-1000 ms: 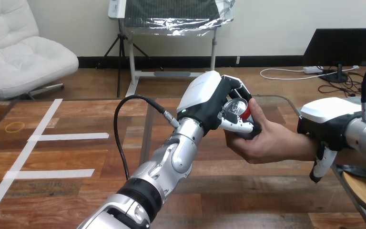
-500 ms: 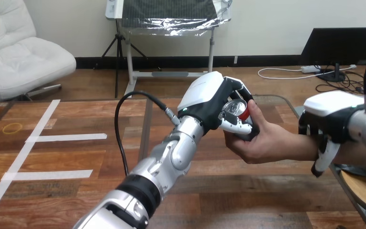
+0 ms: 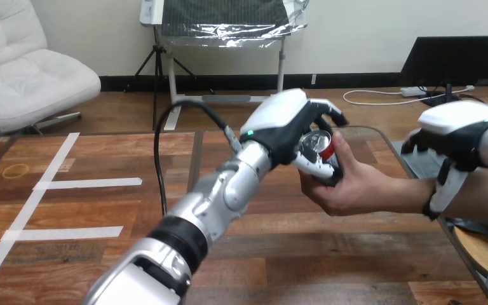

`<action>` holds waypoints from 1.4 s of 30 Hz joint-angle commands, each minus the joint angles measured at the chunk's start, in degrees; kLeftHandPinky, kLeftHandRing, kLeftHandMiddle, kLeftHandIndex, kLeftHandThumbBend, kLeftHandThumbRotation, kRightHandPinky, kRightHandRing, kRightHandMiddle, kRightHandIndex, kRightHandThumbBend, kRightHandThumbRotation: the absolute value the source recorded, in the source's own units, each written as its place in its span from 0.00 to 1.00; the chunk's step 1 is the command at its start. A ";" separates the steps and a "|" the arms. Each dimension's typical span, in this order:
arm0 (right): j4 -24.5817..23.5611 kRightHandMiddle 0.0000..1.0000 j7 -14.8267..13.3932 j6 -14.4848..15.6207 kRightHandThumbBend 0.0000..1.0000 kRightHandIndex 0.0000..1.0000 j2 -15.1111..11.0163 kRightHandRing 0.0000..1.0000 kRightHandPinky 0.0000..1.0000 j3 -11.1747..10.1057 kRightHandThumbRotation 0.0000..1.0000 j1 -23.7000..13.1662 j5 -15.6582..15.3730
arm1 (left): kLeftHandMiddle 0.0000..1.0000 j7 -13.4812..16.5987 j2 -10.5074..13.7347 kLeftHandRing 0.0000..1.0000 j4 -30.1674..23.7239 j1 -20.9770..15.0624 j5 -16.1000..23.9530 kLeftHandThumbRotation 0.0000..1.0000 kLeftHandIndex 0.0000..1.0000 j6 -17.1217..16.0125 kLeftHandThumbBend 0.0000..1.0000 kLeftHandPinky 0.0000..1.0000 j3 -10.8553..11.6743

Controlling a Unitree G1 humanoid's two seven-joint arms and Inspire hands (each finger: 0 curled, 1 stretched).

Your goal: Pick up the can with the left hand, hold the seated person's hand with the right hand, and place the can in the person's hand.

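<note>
My left hand [image 3: 284,119] is letting go of the red can [image 3: 319,143], fingers opening off it, the can's top tilted toward my camera. Its base sits in the person's hand [image 3: 349,187], which cups it from below and from the right. My right hand [image 3: 460,122] lies over the person's wrist [image 3: 413,194], one digit hooked round the near side. I judge that my left fingers must open leftward, away from that palm.

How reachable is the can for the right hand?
Probably not: the left hand is still letting go of the can, the person's hand cups it, and the right hand sits over the person's wrist.
</note>
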 commanded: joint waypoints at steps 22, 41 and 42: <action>-17.92 0.91 2.83 6.43 0.76 0.88 -6.03 0.91 0.85 -13.61 0.10 4.75 6.79 | 0.68 -6.57 12.45 0.63 -17.04 2.50 -3.45 0.05 0.68 -1.85 0.67 0.55 3.69; -32.94 0.90 3.36 11.24 0.67 0.86 -5.86 0.90 0.83 -22.12 0.06 14.44 11.54 | 0.68 -7.40 16.90 0.63 -31.09 12.63 -9.89 0.05 0.68 -3.22 0.66 0.55 8.96; -33.52 0.90 3.32 11.54 0.67 0.86 -5.79 0.90 0.83 -22.33 0.06 14.79 11.56 | 0.68 -7.45 16.98 0.63 -31.56 13.03 -10.24 0.04 0.68 -3.37 0.66 0.55 9.19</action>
